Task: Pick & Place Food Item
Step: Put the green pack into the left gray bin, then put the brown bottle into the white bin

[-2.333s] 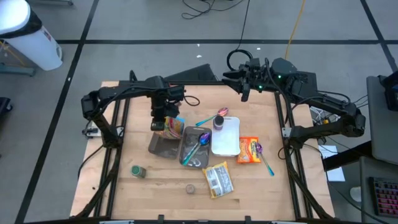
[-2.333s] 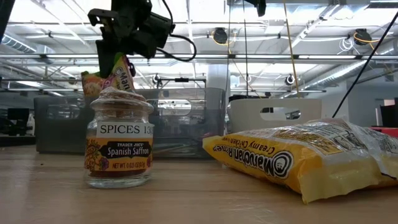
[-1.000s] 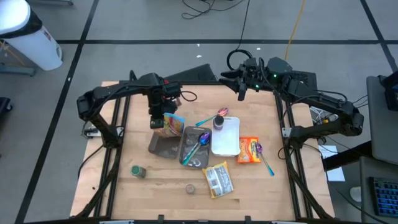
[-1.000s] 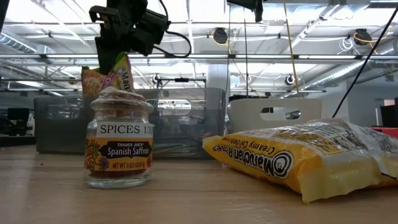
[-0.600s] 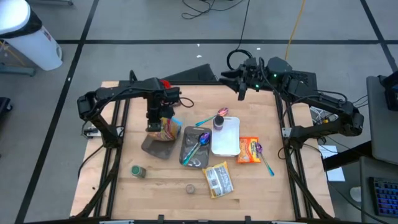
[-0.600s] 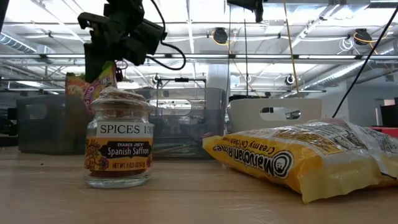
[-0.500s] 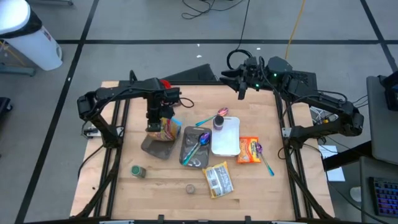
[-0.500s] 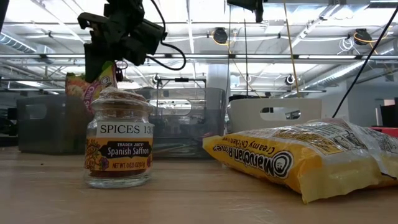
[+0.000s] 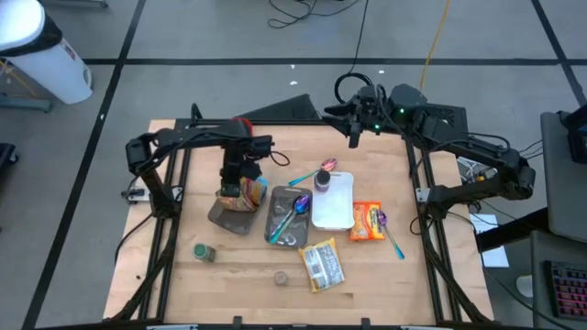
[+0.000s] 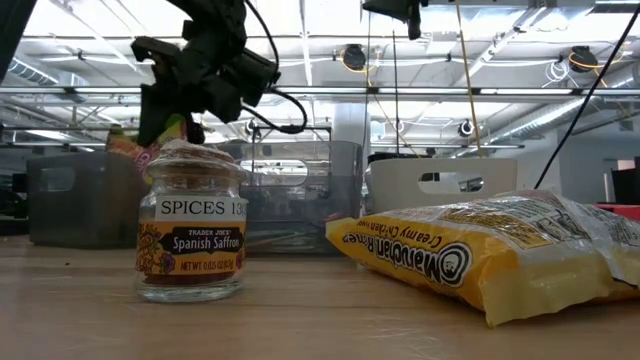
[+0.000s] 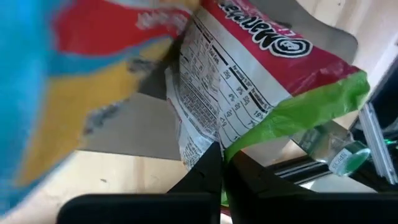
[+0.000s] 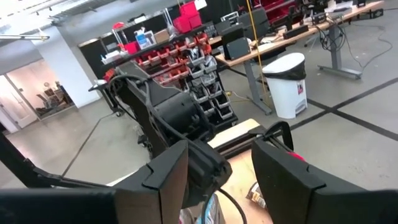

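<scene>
A colourful noodle packet (image 9: 246, 192), red and green with a white label (image 11: 249, 74), hangs over a grey bin (image 9: 226, 216) at the table's middle left. My left gripper (image 9: 236, 176) is shut on it from above; in the low view it (image 10: 163, 108) shows behind the saffron jar, with the packet (image 10: 128, 146) below it. The packet's lower end dips into the bin. My right gripper (image 9: 353, 134) waits open, raised level over the table's far edge (image 12: 217, 180). My left gripper pinches the packet's edge where the white label meets the green trim (image 11: 214, 149) between its two fingers (image 11: 200, 175). The fingers slant steeply down from above. The packet hangs below them, crumpled, its lower end over the grey bin; whether it touches the bin's floor I cannot tell.
Right of the bin lie a second grey bin with a purple spoon and a white tray (image 9: 336, 209). An orange packet (image 9: 367, 222), a yellow noodle packet (image 9: 321, 264), the saffron jar (image 9: 282, 277) and a green-lidded jar (image 9: 203, 252) sit nearer the front.
My left gripper has sunk toward the grey bin and tipped further down, still shut on the packet, which has dropped with it into the bin's mouth. The grey bin has shifted a little toward the table's left edge.
</scene>
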